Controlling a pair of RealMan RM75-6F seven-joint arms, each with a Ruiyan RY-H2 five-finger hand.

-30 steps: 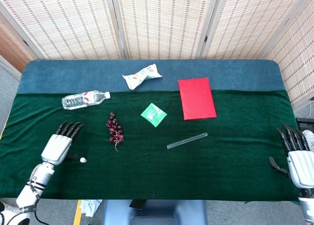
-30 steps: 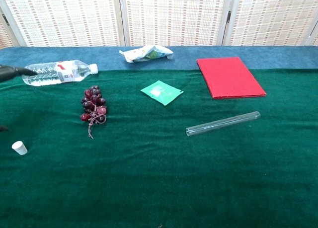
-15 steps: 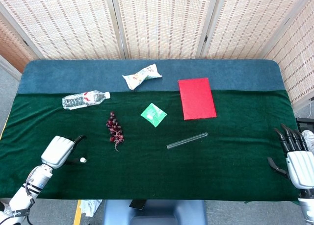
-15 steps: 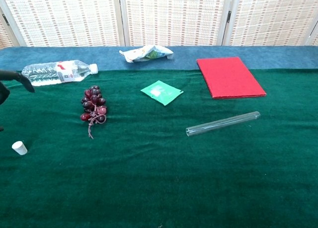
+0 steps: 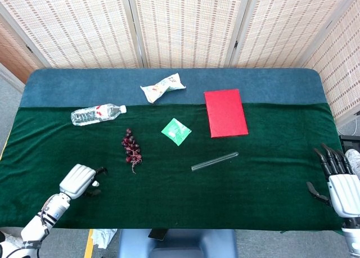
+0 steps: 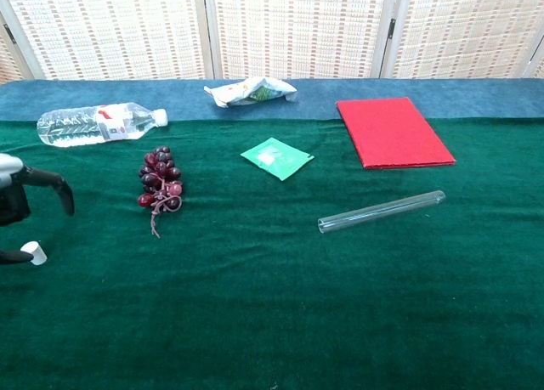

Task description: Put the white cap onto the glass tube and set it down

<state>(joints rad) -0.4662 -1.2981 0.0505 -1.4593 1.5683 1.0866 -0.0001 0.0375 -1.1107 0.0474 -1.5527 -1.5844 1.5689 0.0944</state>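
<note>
Closing on the cap
Left hand (image 5: 79,180) curled over white cap (image 6: 34,252), nothing pinched yet; glass tube (image 5: 214,161) lies well rightward, slanted.

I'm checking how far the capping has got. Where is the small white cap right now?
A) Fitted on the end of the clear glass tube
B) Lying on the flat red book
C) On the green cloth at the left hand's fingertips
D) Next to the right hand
C: the small white cap sits on the green cloth at the left hand, far from the clear glass tube.
</note>
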